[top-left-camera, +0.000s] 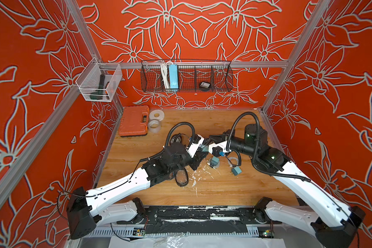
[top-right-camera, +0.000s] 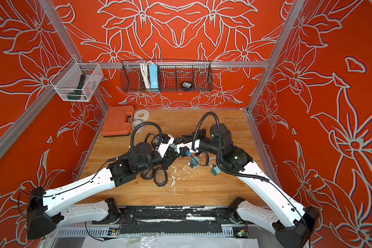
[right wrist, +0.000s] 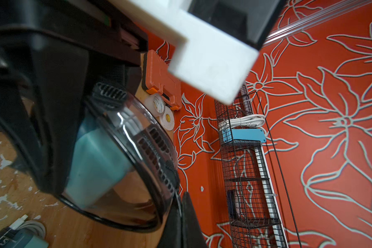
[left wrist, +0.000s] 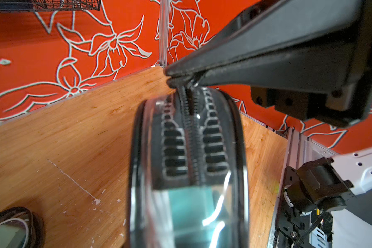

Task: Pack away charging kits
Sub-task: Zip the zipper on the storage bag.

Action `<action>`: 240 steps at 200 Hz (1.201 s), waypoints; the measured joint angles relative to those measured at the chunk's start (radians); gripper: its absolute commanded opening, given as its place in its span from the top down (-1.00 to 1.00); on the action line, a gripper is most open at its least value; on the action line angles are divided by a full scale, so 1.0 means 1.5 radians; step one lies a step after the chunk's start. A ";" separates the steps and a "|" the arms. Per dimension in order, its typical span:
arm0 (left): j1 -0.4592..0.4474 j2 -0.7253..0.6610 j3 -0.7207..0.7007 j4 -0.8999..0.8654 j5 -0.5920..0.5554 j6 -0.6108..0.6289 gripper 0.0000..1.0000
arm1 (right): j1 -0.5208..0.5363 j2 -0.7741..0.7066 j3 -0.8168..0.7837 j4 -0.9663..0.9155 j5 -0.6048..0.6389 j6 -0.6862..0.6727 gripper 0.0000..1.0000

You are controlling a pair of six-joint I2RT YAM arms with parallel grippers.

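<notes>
A black-rimmed clear oval case [left wrist: 189,154] hangs above the table between both arms. Inside it are a teal-blue plug adapter [right wrist: 95,158] and a white cable [left wrist: 215,214]. My left gripper [top-left-camera: 202,150] is shut on the case's body; one of its black fingers [right wrist: 43,111] covers the case's side. My right gripper [right wrist: 182,206] is shut on the zipper pull [left wrist: 191,82] at the case's end. Two more charging kits lie loose on the table by the right arm: an adapter on its coiled cable [top-left-camera: 214,161], and another adapter [top-left-camera: 236,171] beside a cable [top-left-camera: 234,161].
Other clear cases lie under the left arm [top-left-camera: 182,177] and behind it [top-left-camera: 176,137]. An orange tool box [top-left-camera: 134,120] and tape rolls [top-left-camera: 156,116] sit at the back left. A wire basket [top-left-camera: 221,75] on the back wall holds a blue power strip [top-left-camera: 173,77].
</notes>
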 measured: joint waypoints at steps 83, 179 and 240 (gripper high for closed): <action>0.003 0.057 0.002 -0.026 -0.038 0.000 1.00 | 0.002 0.057 -0.008 -0.015 0.071 -0.100 1.00; 0.005 0.107 0.031 -0.040 -0.046 0.005 1.00 | -0.006 0.050 -0.045 0.031 0.041 -0.109 1.00; 0.033 0.117 0.027 -0.034 -0.023 0.008 1.00 | -0.007 0.051 -0.069 0.065 0.042 -0.109 1.00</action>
